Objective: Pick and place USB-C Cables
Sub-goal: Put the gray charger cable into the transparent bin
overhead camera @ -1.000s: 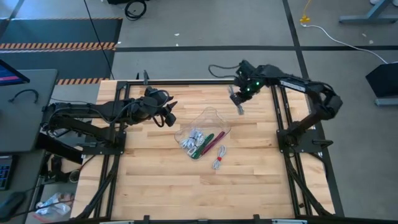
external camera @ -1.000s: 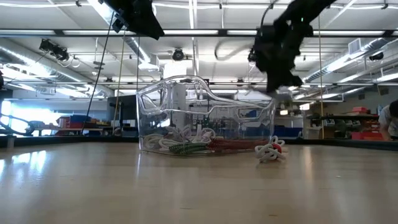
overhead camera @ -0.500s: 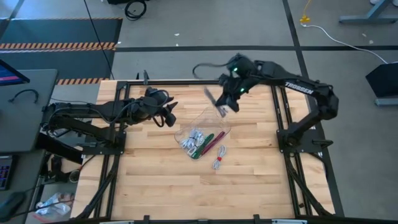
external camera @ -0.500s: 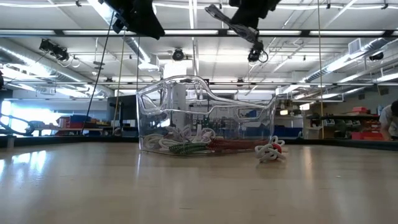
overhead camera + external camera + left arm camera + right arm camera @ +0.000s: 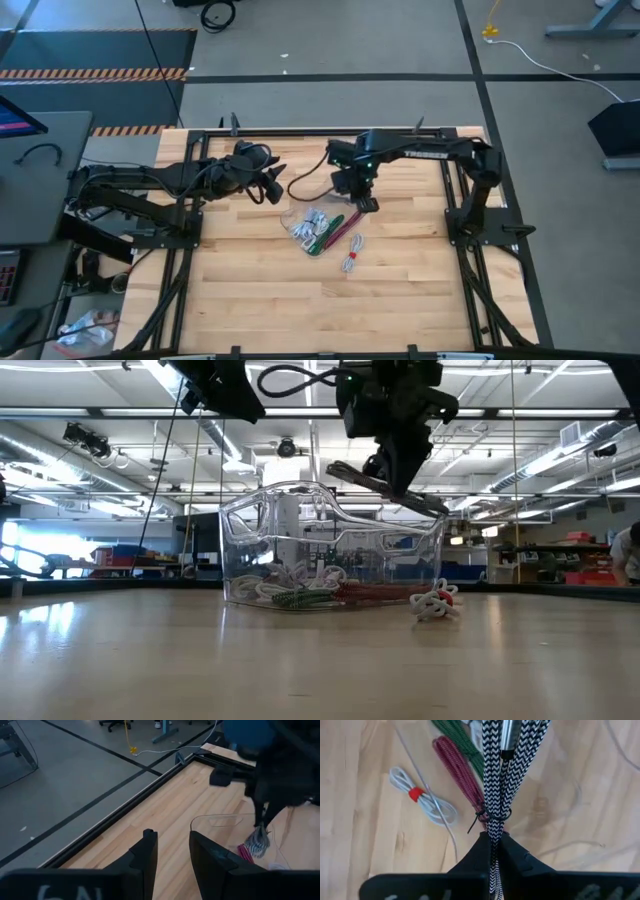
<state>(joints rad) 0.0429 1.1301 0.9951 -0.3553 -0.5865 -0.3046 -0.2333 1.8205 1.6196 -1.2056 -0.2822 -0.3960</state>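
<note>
My right gripper (image 5: 360,196) hovers over the far right part of the clear plastic tray (image 5: 290,212), shut on a black-and-white braided cable bundle (image 5: 496,775). In the low view the bundle (image 5: 388,486) slants just above the tray's rim (image 5: 300,488). White, green and dark red cable bundles (image 5: 322,228) lie on the tray's floor. A grey cable with a red tie (image 5: 350,259) lies on the table near the tray. My left gripper (image 5: 172,854) is open, held in the air left of the tray (image 5: 220,820). My right gripper pinches the braided bundle between its two fingers near its middle (image 5: 493,829), just behind the thin black tie. The fingers lie along the bundle. It is lifted clear, reaching out past the fingertips with its silver plug (image 5: 508,735) at one end, slanting above the tray.
Bare wooden tabletop (image 5: 260,290) stretches on the near side and to the left of the tray. Dark frame rails (image 5: 455,200) run along the table's left and right sides. My left arm (image 5: 180,180) stretches in from the left.
My right gripper has carried the braided bundle from the table's far right part toward the left and near edge. It rose, then came down over the tray, and turned as it went. It has stayed shut on the bundle. My left arm has kept still.
</note>
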